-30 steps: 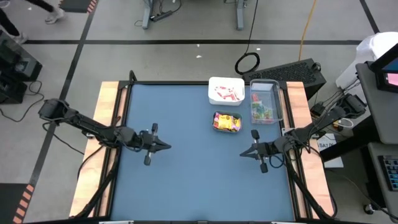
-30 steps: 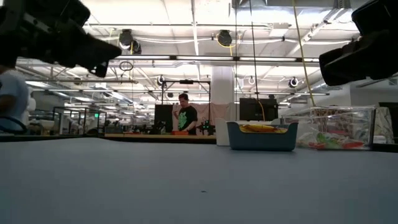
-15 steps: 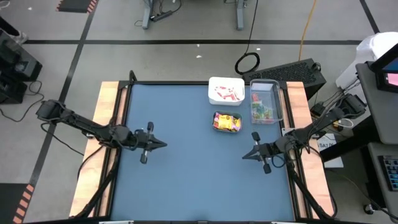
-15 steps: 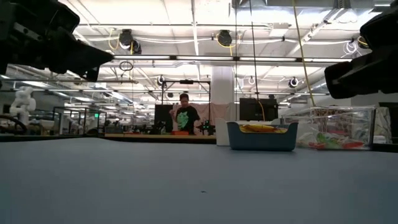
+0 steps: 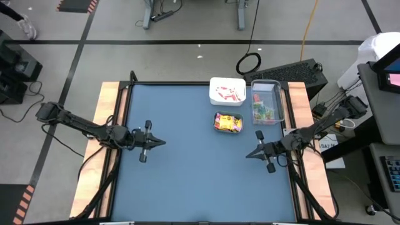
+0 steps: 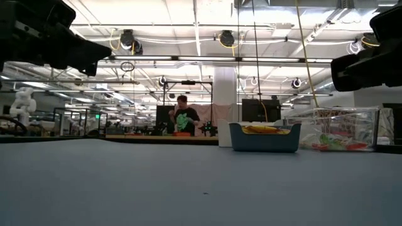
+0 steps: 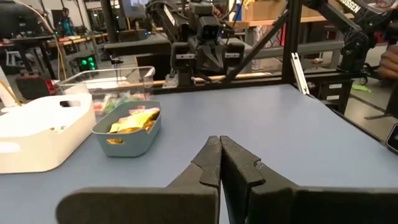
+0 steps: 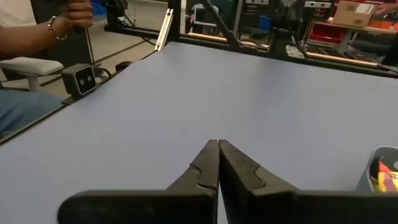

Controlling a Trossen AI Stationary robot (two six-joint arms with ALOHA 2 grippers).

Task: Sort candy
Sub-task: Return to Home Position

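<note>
The candy lies in three containers at the far right of the blue table. Yellow packets fill the teal container [image 5: 229, 123] [image 7: 127, 127]. Red-and-white pieces lie in the white container [image 5: 227, 91]. Red and green pieces lie in the clear container [image 5: 266, 104]. My left gripper [image 5: 164, 142] [image 7: 219, 146] hangs shut over the table's left part and points level at the right side. My right gripper [image 5: 247, 155] [image 8: 218, 149] hangs shut over the right part, nearer than the containers, and points left. Neither holds anything.
The wide middle of the table [image 5: 194, 162] lies bare between the two grippers. Wooden boards run along the table's left and right sides [image 5: 103, 125]. A seated person [image 8: 25, 62] shows beyond the table's near side, and another stands far off in the room [image 6: 183, 116].
Both grippers have drawn back a little from the table's middle, the left toward the left edge and the right toward the right edge. Both have stayed shut. The containers and candy have not moved.
</note>
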